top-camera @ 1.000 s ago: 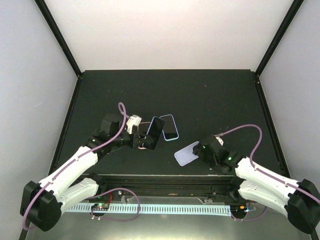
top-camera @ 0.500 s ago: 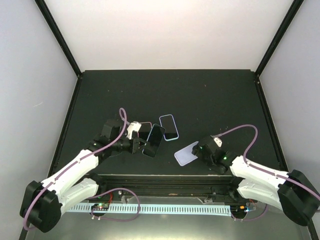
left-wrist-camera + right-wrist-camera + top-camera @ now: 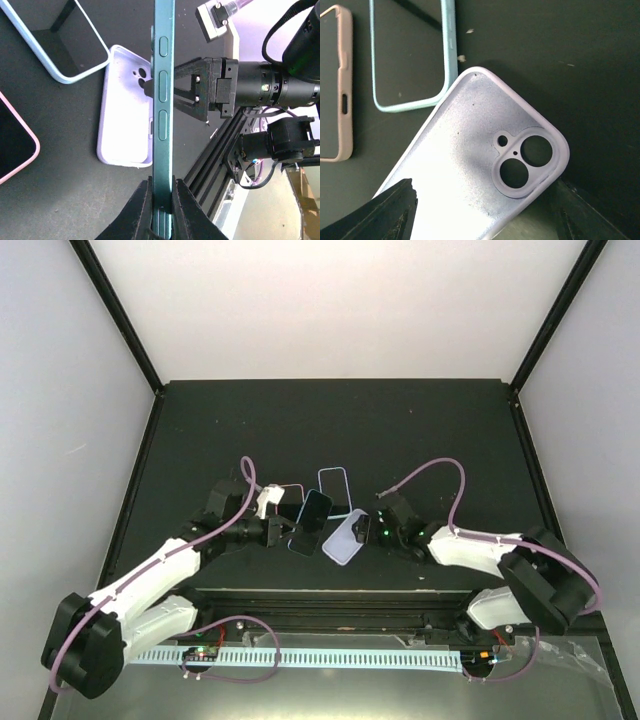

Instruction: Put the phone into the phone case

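The phone (image 3: 163, 100), slim and teal-green, is held tilted in the air, and my left gripper (image 3: 162, 187) is shut on its lower end. In the top view the phone (image 3: 311, 522) tilts above the table just right of the left gripper (image 3: 287, 533). The phone case (image 3: 480, 165), pale lavender with its camera cut-out at the right, spans the gap between the fingers of my right gripper (image 3: 485, 197), which is shut on its sides. In the top view the phone case (image 3: 345, 538) sits close beside the phone, with the right gripper (image 3: 364, 532) just right of it.
A light blue-rimmed phone (image 3: 337, 492) and a pink-rimmed one (image 3: 15, 145) lie flat on the dark table just beyond the two grippers. The table's front rail (image 3: 220, 150) runs close in front of the case.
My right arm has swung left, carrying the phone case from the front right up beside the phone. My left gripper has drawn the phone slightly back and down.
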`<act>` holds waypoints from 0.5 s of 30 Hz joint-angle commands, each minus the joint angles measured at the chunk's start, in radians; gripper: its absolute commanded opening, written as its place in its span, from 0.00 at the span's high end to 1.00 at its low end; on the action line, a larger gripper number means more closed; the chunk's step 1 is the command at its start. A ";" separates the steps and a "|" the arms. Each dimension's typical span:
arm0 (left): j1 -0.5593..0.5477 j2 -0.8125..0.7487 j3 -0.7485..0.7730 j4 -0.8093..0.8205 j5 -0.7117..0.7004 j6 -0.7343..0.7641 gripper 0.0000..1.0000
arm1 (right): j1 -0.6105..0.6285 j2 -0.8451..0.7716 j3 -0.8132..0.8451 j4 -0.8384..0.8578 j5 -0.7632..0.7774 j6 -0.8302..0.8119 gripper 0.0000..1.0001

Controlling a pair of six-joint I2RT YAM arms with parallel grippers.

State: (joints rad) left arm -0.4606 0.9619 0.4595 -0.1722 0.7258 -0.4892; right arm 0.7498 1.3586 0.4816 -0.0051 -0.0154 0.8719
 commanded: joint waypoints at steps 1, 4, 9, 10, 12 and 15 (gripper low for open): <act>-0.021 0.017 -0.002 0.112 0.026 -0.036 0.99 | -0.003 0.037 0.020 0.137 -0.136 -0.152 0.27; -0.028 0.049 -0.002 0.130 0.025 -0.035 0.98 | -0.004 0.044 0.030 0.137 -0.124 -0.180 0.30; -0.029 0.119 0.019 0.133 0.024 -0.023 0.98 | -0.003 0.081 0.075 0.062 -0.065 -0.190 0.41; -0.029 0.129 0.024 0.133 0.024 -0.021 0.98 | -0.004 0.095 0.089 0.037 -0.049 -0.183 0.42; -0.030 0.142 0.030 0.131 0.018 -0.018 0.98 | -0.003 0.122 0.105 0.004 -0.022 -0.160 0.46; -0.036 0.155 0.027 0.136 0.014 -0.018 0.98 | -0.004 0.132 0.102 0.002 -0.011 -0.119 0.50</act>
State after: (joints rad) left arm -0.4870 1.1091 0.4492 -0.1036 0.7246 -0.5121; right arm 0.7502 1.4761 0.5682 0.0219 -0.0761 0.7204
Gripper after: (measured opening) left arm 0.081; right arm 0.522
